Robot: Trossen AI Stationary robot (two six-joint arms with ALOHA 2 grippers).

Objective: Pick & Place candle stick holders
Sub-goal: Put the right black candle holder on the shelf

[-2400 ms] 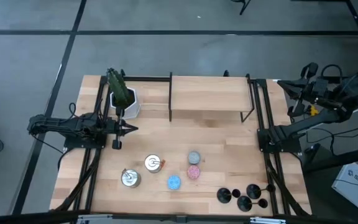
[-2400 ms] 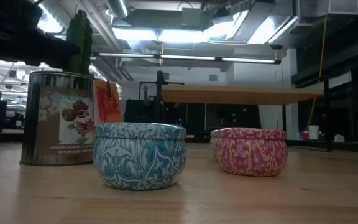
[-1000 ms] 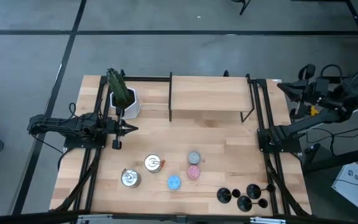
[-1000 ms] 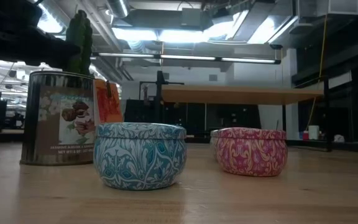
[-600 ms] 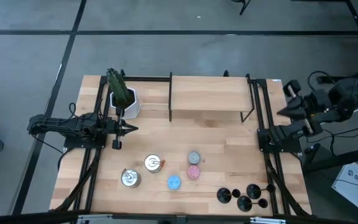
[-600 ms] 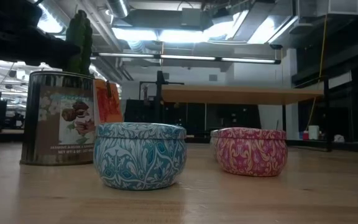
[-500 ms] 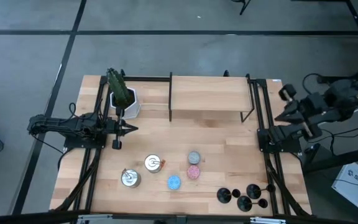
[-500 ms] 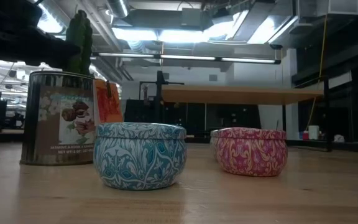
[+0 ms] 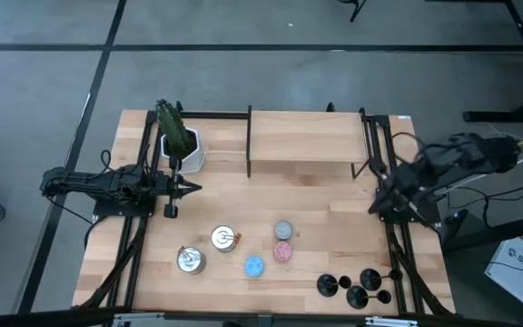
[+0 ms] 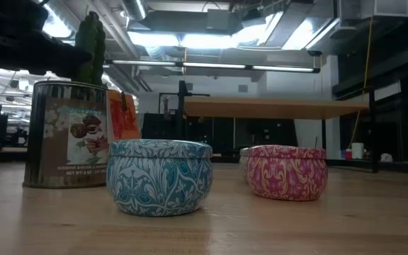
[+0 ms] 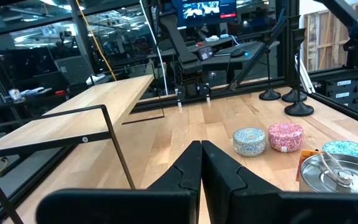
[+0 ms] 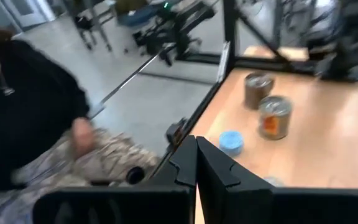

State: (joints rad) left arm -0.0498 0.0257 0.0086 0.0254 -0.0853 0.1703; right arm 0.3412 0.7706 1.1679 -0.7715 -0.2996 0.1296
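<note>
Several black candle stick holders [image 9: 357, 285] stand on their round bases near the table's near right corner; the left wrist view shows them far off [image 11: 289, 99]. My left gripper [image 9: 189, 188] rests shut and level at the table's left side, touching nothing [image 11: 201, 151]. My right gripper [image 9: 376, 202] hangs shut over the right frame rail, above and on the far side of the holders, with nothing in it [image 12: 196, 148].
Two silver tins [image 9: 223, 238] [image 9: 189, 260] and blue [image 9: 254, 266], pink [image 9: 282, 252] and grey [image 9: 283, 230] candles sit near the table's middle. A raised wooden shelf [image 9: 307, 136] and a potted cactus [image 9: 178, 138] stand at the back. A person [image 12: 23, 118] sits beyond the near edge.
My right gripper has swung in from beyond the table's right edge toward the table's left and near side, coming over the right frame rail. It has turned about and tipped downward on the way, and stays shut. Nothing on the table has moved.
</note>
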